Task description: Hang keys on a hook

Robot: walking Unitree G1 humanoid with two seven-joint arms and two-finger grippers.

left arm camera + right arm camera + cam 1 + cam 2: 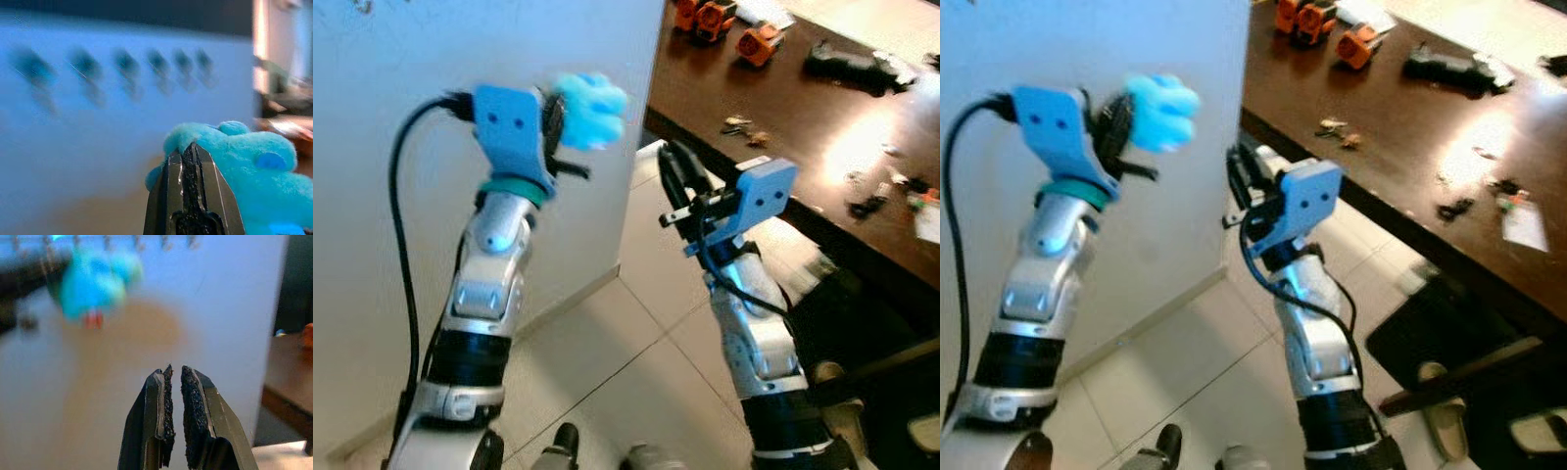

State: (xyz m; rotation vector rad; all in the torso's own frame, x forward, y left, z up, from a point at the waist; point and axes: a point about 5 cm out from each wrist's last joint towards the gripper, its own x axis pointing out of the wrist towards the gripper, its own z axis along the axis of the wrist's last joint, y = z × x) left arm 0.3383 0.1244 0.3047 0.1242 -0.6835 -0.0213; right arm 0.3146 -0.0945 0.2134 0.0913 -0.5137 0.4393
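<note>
A fluffy light-blue plush keychain is held up against the white wall by my raised left gripper. In the left wrist view that gripper is shut, with the plush bulging past its tips. A blurred row of dark hooks lines the wall beyond it. No keys can be made out on the plush. My right gripper is raised near the table's corner. Its pads are pressed nearly together around nothing, and it faces the plush and the hooks.
A dark brown table stands at the right with orange devices, a black tool and a small bunch of keys on it. Pale floor tiles lie below. Slippers rest under the table.
</note>
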